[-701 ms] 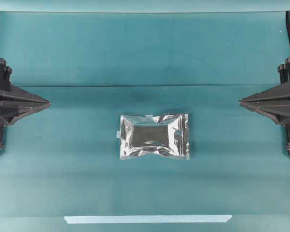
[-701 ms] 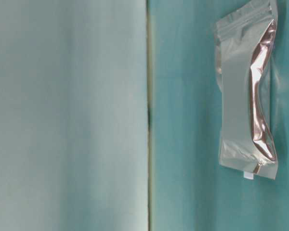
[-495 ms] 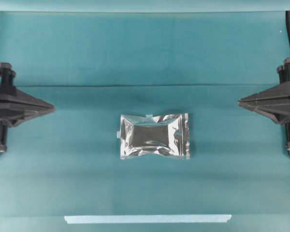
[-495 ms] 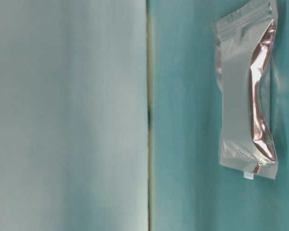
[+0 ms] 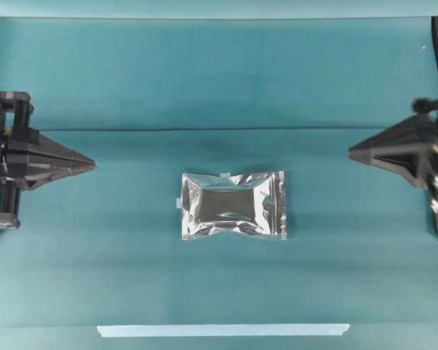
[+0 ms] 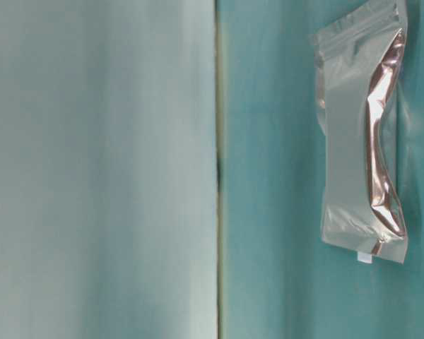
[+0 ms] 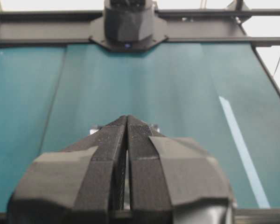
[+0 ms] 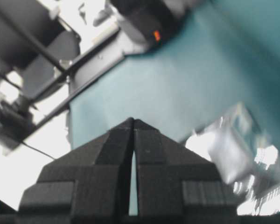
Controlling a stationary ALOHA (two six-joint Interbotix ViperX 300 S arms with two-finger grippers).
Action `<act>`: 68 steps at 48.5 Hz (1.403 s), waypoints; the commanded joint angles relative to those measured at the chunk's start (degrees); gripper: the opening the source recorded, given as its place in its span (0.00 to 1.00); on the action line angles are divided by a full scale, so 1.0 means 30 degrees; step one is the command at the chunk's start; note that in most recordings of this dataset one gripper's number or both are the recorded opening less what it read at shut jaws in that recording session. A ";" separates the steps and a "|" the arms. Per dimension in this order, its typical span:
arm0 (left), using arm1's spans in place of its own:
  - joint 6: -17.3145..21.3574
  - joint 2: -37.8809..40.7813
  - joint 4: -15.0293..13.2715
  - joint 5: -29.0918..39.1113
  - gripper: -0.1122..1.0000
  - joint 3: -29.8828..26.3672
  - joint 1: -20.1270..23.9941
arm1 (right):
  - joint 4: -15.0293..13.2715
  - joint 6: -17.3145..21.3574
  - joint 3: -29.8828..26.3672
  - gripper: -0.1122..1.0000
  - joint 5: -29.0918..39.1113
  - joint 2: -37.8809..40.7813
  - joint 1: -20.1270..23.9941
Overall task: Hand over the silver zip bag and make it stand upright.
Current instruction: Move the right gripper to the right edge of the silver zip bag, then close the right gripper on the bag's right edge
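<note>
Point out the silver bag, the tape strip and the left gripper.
silver bag [image 5: 233, 205], overhead view, on its puffy middle.
tape strip [image 5: 223, 330], overhead view, on the middle of the strip.
left gripper [image 5: 92, 164], overhead view, at the tip where the shut fingers meet.

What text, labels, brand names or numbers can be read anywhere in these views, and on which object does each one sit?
None: no readable text appears in any view.
The silver zip bag shows bare crinkled foil, no print; the small white tab on its edge is blank.
The pale tape strip carries no writing.
The left gripper and right gripper, jaws together, bear no markings.
The lit dots on the arm bases in the wrist views are lights, not characters.
</note>
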 commanded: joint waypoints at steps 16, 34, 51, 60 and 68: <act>0.0469 0.0088 0.0029 0.0322 0.10 -0.0557 -0.0088 | 0.0703 0.7266 0.0469 0.11 0.1143 0.2900 -0.0469; 0.0498 0.0088 0.0029 0.1084 0.10 -0.0527 -0.0088 | 0.0791 0.9609 0.0908 0.24 -0.1670 0.7207 0.1260; 0.0498 0.0088 0.0029 0.1113 0.10 -0.0439 -0.0059 | 0.0937 1.1514 0.0850 0.93 -0.2871 1.0752 0.1289; 0.0498 0.0117 0.0029 0.1230 0.10 -0.0293 -0.0088 | 0.0996 1.2305 0.0820 0.93 -0.4658 1.2715 0.1377; 0.0469 0.0117 0.0029 0.1494 0.10 -0.0293 -0.0088 | 0.0996 1.2949 0.0615 0.93 -0.5977 1.4355 0.1699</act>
